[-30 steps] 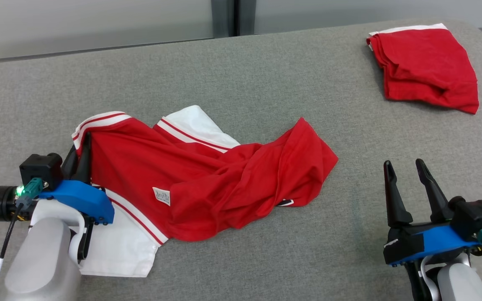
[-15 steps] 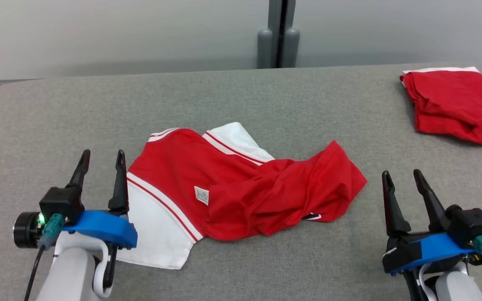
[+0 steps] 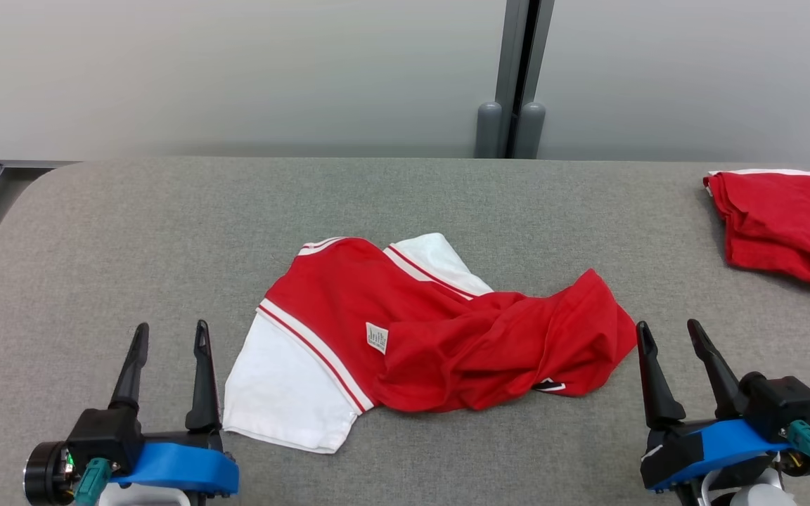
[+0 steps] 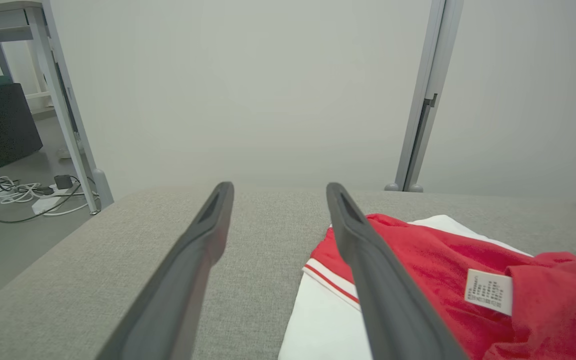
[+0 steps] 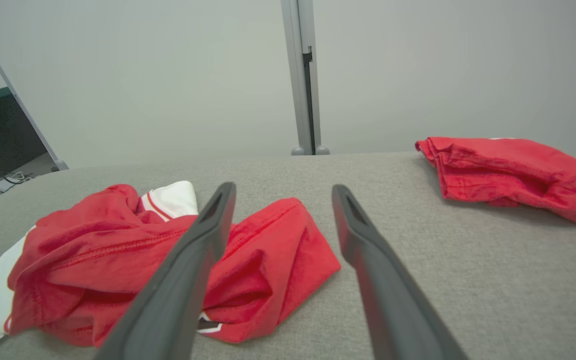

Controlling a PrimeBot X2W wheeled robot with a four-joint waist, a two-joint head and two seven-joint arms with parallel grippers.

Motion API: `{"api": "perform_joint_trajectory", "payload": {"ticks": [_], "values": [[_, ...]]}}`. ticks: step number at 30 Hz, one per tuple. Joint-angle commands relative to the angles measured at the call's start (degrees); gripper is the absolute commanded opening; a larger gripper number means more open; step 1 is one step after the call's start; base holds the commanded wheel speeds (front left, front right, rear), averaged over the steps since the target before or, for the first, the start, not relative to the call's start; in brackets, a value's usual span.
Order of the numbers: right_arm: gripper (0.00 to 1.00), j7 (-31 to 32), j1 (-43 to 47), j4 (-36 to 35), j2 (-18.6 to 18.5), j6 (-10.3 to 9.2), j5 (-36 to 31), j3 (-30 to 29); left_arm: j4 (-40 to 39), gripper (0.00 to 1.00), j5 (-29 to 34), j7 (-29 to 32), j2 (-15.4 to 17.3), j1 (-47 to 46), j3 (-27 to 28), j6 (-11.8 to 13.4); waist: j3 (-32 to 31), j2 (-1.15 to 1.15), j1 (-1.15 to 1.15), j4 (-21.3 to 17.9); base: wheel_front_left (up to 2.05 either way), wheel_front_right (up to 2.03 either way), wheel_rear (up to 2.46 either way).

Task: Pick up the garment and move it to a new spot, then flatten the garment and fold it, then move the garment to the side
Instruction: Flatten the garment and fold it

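While our left gripper (image 3: pixel 171 325) and right gripper (image 3: pixel 666 323) stand open and empty, we judge the crumpled red-and-white fabric shirt (image 3: pixel 447 337) light, limp, best pinched at its white sleeve (image 3: pixel 285 393).

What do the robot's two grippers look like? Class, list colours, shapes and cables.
The left gripper and right gripper each have two long, dark, tapering jaws, a black block and a bright blue shell with a teal plug. The left one shows a green light; the right has a white mark.
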Motion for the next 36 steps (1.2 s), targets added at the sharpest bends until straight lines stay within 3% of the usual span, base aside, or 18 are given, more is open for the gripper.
{"api": "perform_joint_trajectory", "payload": {"ticks": [1,10,20,36], "values": [[1.0,0.19,0.68,-0.19,-0.09,0.03,0.41,0.1,-0.32,1.0,0.5,-0.26,-0.42,0.86,0.37,-0.04,-0.18,0.0,0.01,0.16,0.0,0.0,0.0],[1.0,0.9,0.99,-0.52,-0.09,0.03,1.02,2.52,0.28,1.0,1.69,-0.27,-1.3,1.32,1.34,-1.09,-0.88,0.0,0.01,0.43,0.0,0.0,0.0],[1.0,1.51,-0.42,1.03,-0.09,0.02,4.0,17.95,0.17,1.0,3.01,-0.27,-2.14,-0.29,1.22,-2.21,0.42,0.0,0.01,1.29,0.0,0.0,0.0],[1.0,0.06,-9.66,14.57,-0.14,0.03,8.91,29.32,1.49,1.0,3.91,-0.27,-3.52,-3.09,0.78,-3.67,3.59,0.0,0.01,5.31,0.0,0.0,0.0]]}}
